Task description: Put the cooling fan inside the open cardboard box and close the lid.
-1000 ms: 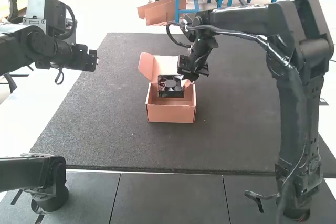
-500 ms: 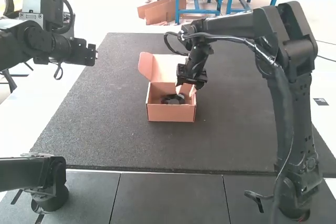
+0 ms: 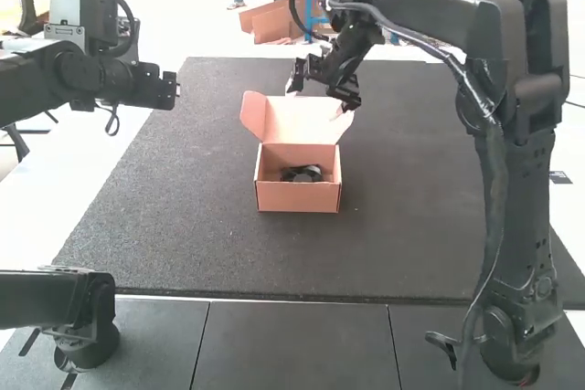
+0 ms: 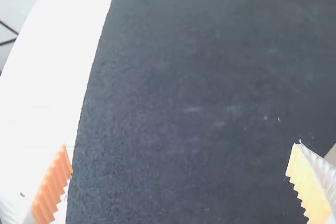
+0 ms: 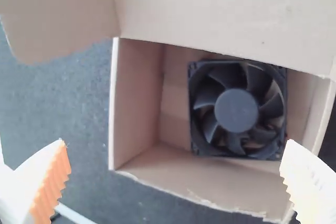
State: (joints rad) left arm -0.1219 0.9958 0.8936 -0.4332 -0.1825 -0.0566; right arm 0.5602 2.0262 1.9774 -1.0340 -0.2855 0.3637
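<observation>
Gripper on the right arm (image 3: 322, 87) hangs above the far side of the cardboard box (image 3: 297, 191), fingers spread wide, nothing held. Cooling fan (image 5: 237, 109) lies flat on the box floor, hub up, tucked against one wall and below the rim, so it shouldn't foul the lid. Box sits about mid-way across the black mat (image 3: 183, 207). Lid (image 3: 302, 121) stands open off the back wall, side flap (image 3: 250, 112) splayed out at its left end.

Step in hand, as I read it: close the lid. Get the fingers behind the lid's top edge, then sweep it toward the mat's near edge and down. Go slow, since the box looks light and could skid. Side flaps need to tuck inside the walls, not ride over them.

Left gripper (image 3: 170, 90) hovers over the mat toward its left edge, wide open and empty. It could brace the box's front wall during the push.
</observation>
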